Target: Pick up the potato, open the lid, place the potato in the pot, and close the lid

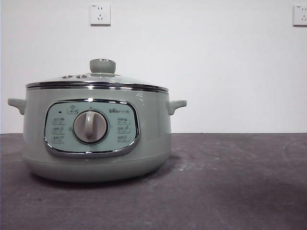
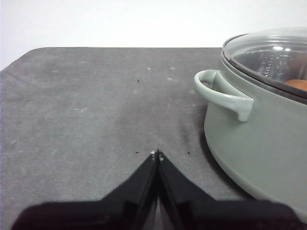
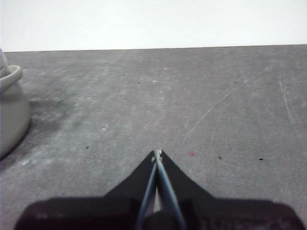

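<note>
The pale sage-green pot (image 1: 96, 143) stands on the dark table at the left of the front view, its dial facing me. The glass lid (image 1: 98, 80) with its green knob (image 1: 102, 65) sits shut on the pot. In the left wrist view the pot (image 2: 259, 139) is beside my left gripper (image 2: 157, 154), and the orange-brown potato (image 2: 297, 84) shows through the lid (image 2: 268, 50), inside the pot. My left gripper is shut and empty, low over the table. My right gripper (image 3: 157, 153) is shut and empty, apart from the pot (image 3: 10, 110).
The dark grey table (image 1: 230, 182) stretches to the right of the pot. A white wall with two sockets (image 1: 100, 14) stands behind. Neither arm shows in the front view.
</note>
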